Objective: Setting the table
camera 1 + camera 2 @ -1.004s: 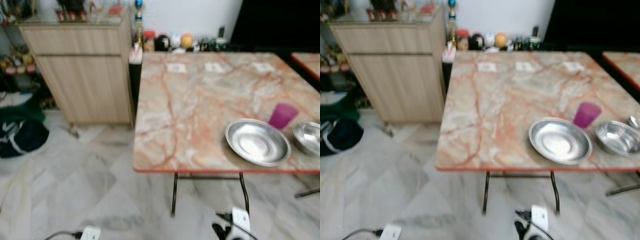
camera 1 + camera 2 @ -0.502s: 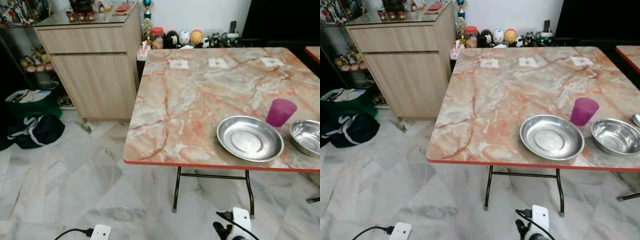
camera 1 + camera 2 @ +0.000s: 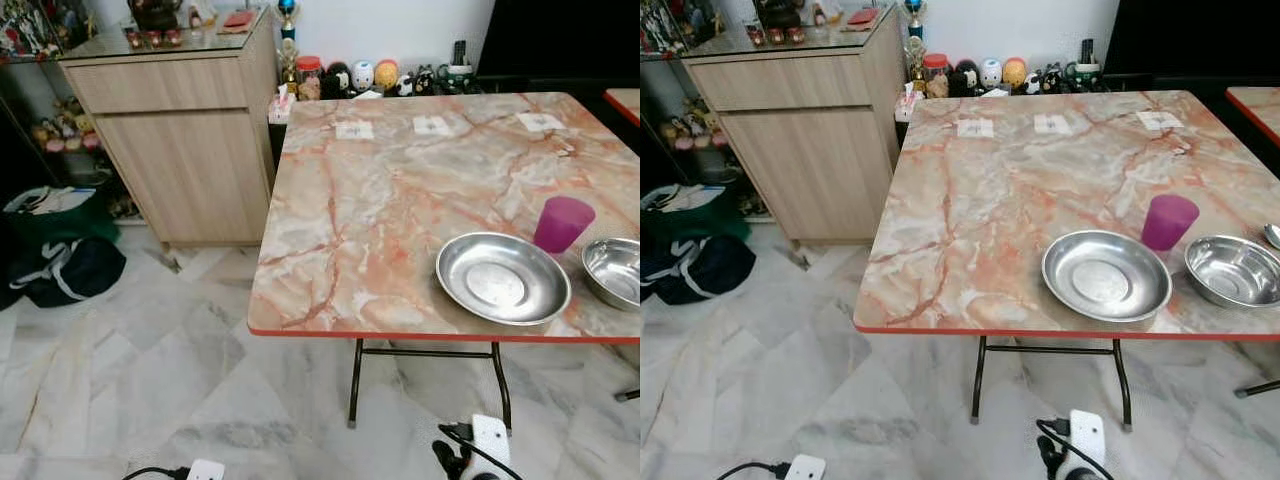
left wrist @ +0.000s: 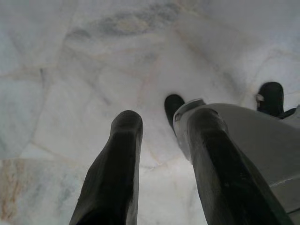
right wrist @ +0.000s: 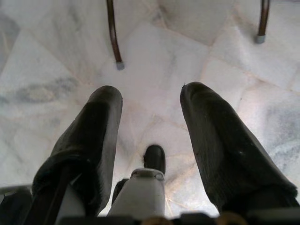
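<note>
Approach step judged in hand: marble-top table (image 3: 980,200) faced, steel plate (image 3: 1106,275), purple cup (image 3: 1168,221), steel bowl (image 3: 1235,270) apparently unarranged. Left gripper (image 4: 164,159) and right gripper (image 5: 150,126) are hung spread, empty; a closer stance is needed

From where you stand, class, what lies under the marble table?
Under the marble table: black folding legs, grey marble floor, and my right gripper by its front. The tabletop hides the floor farther back.

Table (image 3: 1000,210): glossy marble-patterned top, dark metal legs | Plate (image 3: 1106,275) and bowl (image 3: 1235,270): polished shiny metal | Cup (image 3: 1168,221): smooth magenta plastic | Cabinet (image 3: 800,130): matt pale wood grain | Floor (image 3: 790,380): glossy grey-veined marble tile
</note>
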